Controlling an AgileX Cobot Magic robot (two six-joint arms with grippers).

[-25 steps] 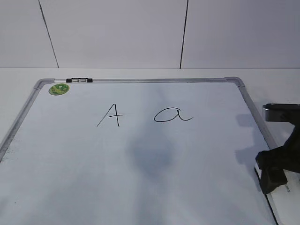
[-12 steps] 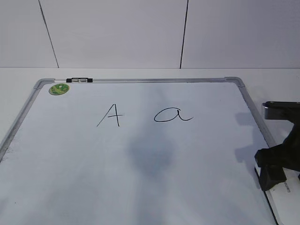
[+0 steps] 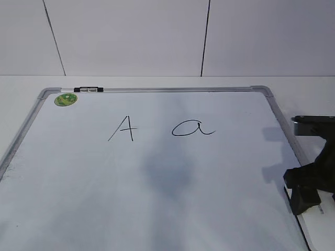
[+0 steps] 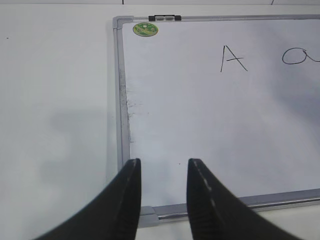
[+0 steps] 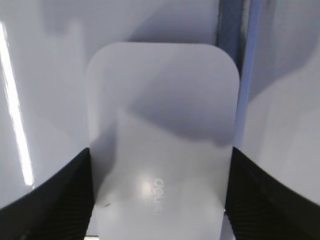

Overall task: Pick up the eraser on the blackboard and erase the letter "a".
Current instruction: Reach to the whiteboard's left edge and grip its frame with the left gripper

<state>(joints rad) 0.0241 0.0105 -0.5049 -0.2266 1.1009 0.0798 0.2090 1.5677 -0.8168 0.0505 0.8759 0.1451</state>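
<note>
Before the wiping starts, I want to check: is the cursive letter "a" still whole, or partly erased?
Whole: the letter "a" shows an unbroken loop and tail on the blackboard.

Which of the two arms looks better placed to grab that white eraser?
The right. Its tool already straddles the eraser, a finger at each side, at the whiteboard's right edge. The left tool hangs open over the near left corner, far from it.

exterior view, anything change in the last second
Barely. The right pincer closed slightly over the eraser at the blackboard's right edge, its fingers on either side of the block. Whether they grip it is unclear. The letter "a", capital A and green sticker are unchanged.
</note>
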